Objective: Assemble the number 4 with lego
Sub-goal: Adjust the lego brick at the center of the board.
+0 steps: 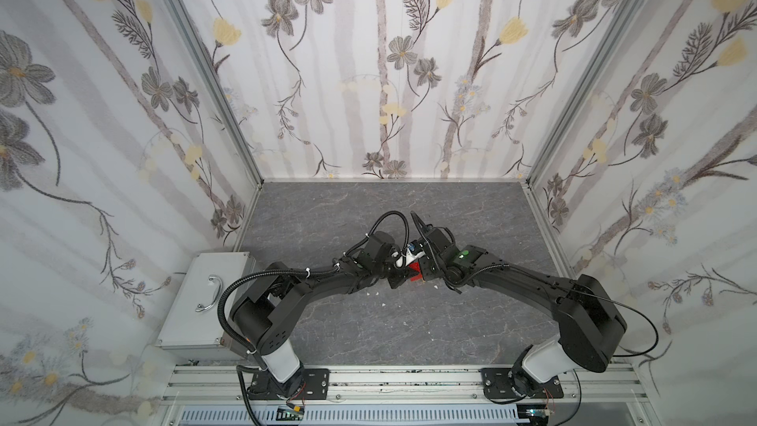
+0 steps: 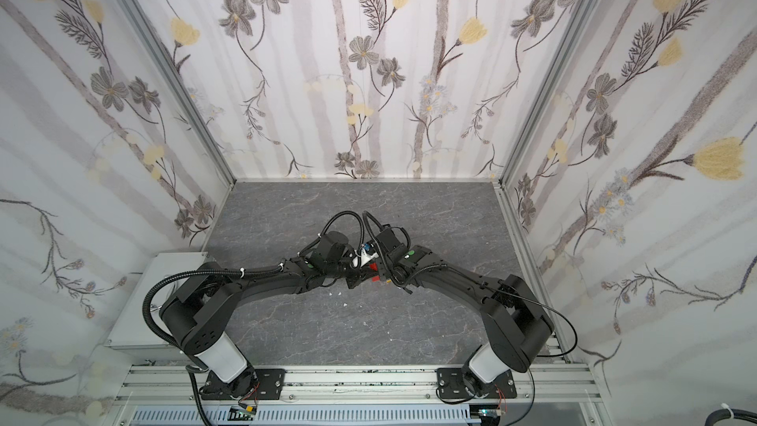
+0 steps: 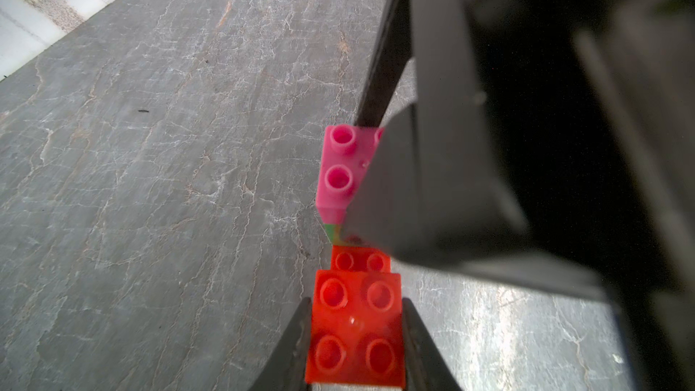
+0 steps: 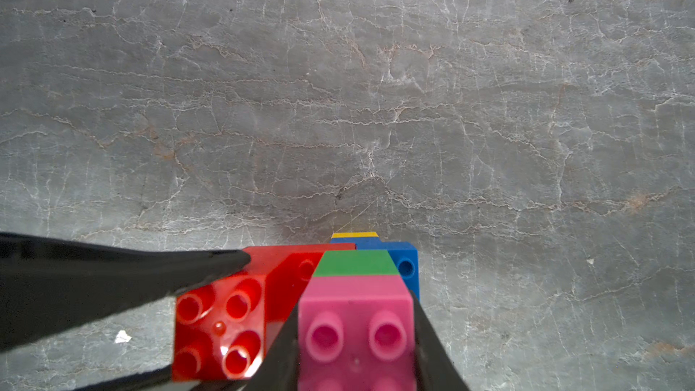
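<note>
Left gripper [image 3: 357, 304] is clamped on the red brick [image 3: 357, 336]. Right gripper [image 4: 356, 300] is clamped on the pink brick [image 4: 355, 336] topping the number 4 [image 4: 355, 263], mid-table [image 4: 338, 107]. Hazard: misaligned pressing may shear the column or break a grip.

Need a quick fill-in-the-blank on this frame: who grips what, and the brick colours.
The left gripper is shut on a brick coloured ___. The right gripper is shut on the pink brick, one end of the column. Next to the pink brick in that column comes ___. Beyond the blue brick, the column's far end is ___.
Missing: red; green; yellow.
</note>
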### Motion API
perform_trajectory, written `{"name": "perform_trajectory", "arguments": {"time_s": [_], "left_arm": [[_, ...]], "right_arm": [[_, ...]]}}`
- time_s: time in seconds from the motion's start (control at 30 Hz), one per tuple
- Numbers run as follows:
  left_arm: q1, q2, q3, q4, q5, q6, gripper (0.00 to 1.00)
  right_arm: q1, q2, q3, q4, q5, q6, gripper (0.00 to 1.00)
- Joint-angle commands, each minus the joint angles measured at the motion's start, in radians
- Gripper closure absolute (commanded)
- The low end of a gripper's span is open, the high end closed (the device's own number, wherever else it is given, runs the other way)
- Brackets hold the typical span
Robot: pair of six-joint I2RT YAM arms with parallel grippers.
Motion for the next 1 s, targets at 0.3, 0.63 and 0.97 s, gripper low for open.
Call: {"name": "perform_trajectory", "arguments": {"time_s": [0.3,0.63,0.97], "left_arm": [[0.083,-0.242,-0.175,0.154,0.084,-0.190,0.00],[0.174,-0.580,-0.320,0.195,-0.096,-0.308,0.00],[0.248,-0.743,-0.335,0.077,-0.165,-0.347,0.00]], "right_arm": [[0.003,0.018,0.011,-0.155,-0.078,0.003,0.85],[-0.088,0.020,0.152,-0.331,-0.214,-0.079,0.82],[-0.152,0.106,0.230,-0.591,-0.348,-0.146,0.81]]}}
